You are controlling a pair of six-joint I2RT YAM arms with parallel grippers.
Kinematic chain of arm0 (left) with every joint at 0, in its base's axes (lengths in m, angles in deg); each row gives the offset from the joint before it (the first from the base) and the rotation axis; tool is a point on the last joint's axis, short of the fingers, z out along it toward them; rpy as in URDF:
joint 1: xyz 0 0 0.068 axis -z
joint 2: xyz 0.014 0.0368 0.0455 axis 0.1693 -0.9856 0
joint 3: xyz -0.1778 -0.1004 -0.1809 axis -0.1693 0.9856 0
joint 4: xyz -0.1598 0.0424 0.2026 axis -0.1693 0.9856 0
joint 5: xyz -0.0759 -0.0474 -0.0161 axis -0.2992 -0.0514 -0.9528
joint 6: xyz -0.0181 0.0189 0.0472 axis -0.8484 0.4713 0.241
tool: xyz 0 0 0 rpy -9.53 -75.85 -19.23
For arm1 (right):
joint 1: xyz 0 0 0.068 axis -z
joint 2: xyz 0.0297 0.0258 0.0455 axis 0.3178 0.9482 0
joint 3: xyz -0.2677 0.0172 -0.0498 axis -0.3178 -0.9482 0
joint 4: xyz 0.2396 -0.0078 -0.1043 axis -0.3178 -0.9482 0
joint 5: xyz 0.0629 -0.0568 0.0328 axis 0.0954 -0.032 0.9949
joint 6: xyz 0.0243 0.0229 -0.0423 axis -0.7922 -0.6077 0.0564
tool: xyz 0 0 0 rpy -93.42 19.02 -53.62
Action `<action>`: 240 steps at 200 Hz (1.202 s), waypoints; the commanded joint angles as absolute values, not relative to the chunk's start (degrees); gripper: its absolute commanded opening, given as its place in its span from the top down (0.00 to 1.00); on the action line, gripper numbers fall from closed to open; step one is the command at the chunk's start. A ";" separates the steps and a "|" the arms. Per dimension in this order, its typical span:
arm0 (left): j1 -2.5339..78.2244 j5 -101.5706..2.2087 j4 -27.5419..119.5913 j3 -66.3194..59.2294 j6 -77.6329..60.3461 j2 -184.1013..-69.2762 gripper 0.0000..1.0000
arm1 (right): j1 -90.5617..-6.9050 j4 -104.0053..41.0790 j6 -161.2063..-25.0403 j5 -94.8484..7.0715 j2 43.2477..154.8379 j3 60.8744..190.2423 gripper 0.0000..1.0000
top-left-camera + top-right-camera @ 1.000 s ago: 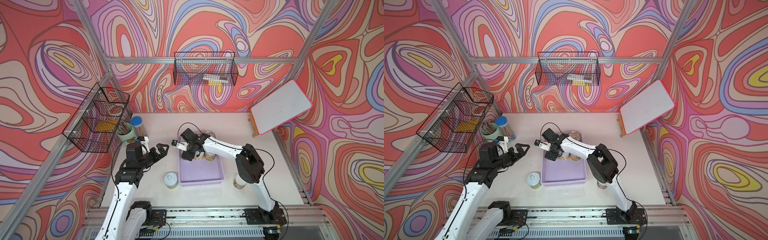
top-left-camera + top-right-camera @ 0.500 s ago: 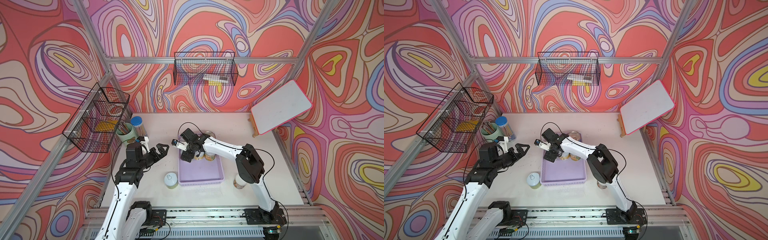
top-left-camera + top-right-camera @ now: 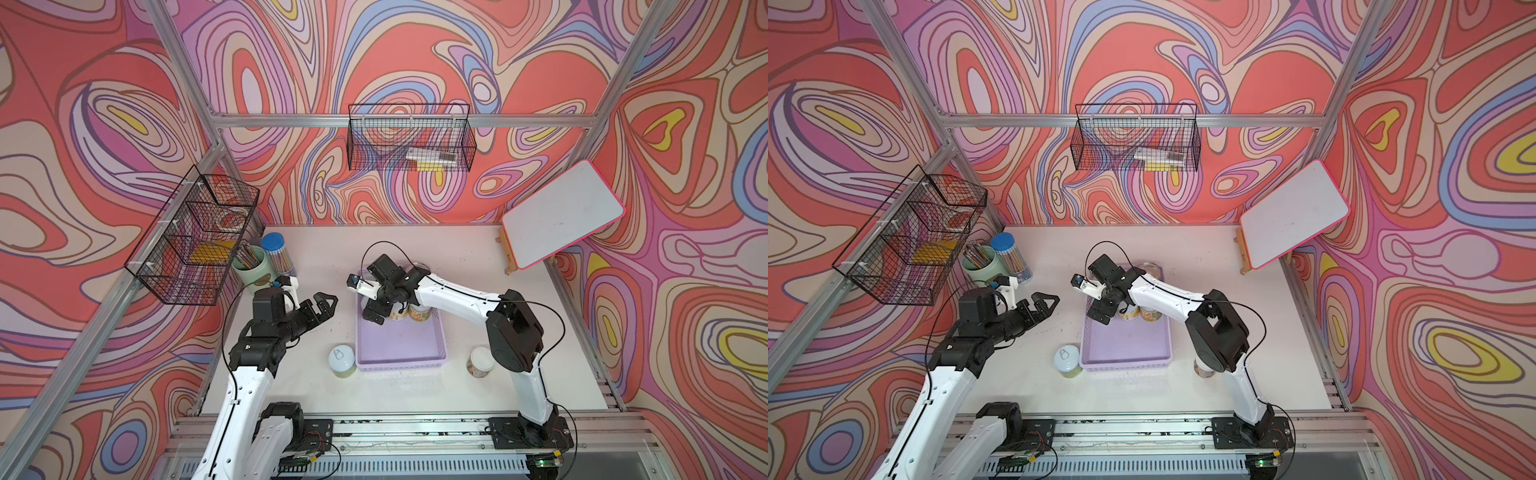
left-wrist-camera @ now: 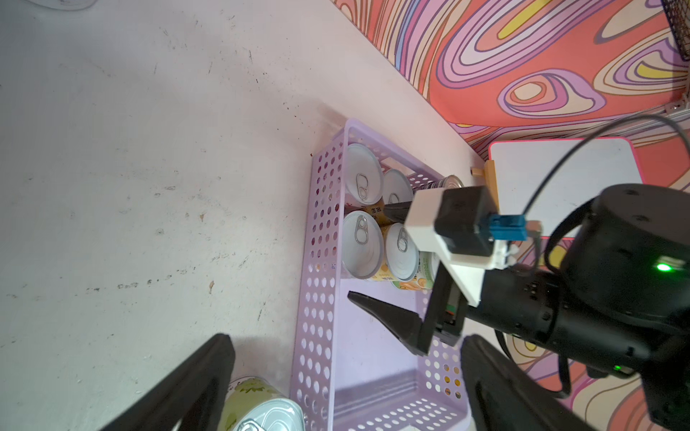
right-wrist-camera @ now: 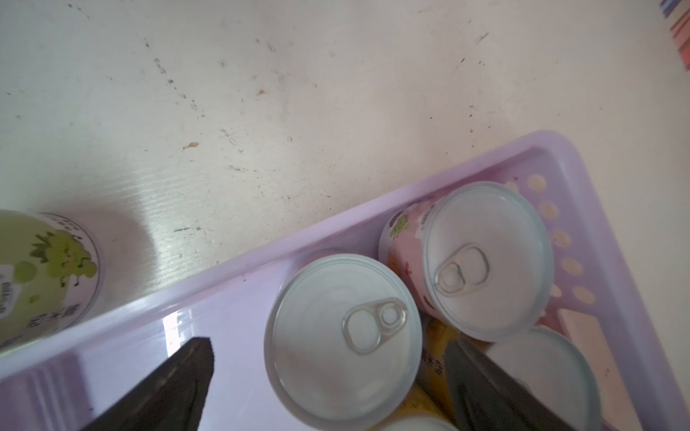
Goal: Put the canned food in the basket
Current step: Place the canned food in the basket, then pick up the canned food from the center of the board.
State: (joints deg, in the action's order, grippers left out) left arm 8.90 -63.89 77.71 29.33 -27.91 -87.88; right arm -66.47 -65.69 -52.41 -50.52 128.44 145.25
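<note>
**Right pincer lets go of a can**

Right pincer (image 5: 330,347), clamped a second ago, now stands wide open astride a can (image 4: 362,244). The can sits upright in the basket (image 3: 401,353), close beside its neighbours. That delivery looks complete. Left pincer (image 3: 328,305) waits open and empty, with a green-label can (image 3: 343,361) near it, outside the basket.

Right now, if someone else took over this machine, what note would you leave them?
Left gripper: open, empty, over the table beside the basket.
Right gripper: open around a can in the basket.
Done: at least four cans stand at the basket's far end.
To do: green can and second can stand on the table; metal-lidded can at the far wall, in or out unclear.
</note>
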 commanded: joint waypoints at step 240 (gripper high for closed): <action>53.15 -21.03 103.17 18.56 -32.69 -96.41 0.01 | -65.82 -59.91 -101.07 -61.16 86.61 107.69 0.02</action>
State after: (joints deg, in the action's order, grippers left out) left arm 49.43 -32.98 88.90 21.73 -26.14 -97.04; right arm -66.10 -58.68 -99.22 -66.89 88.22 106.93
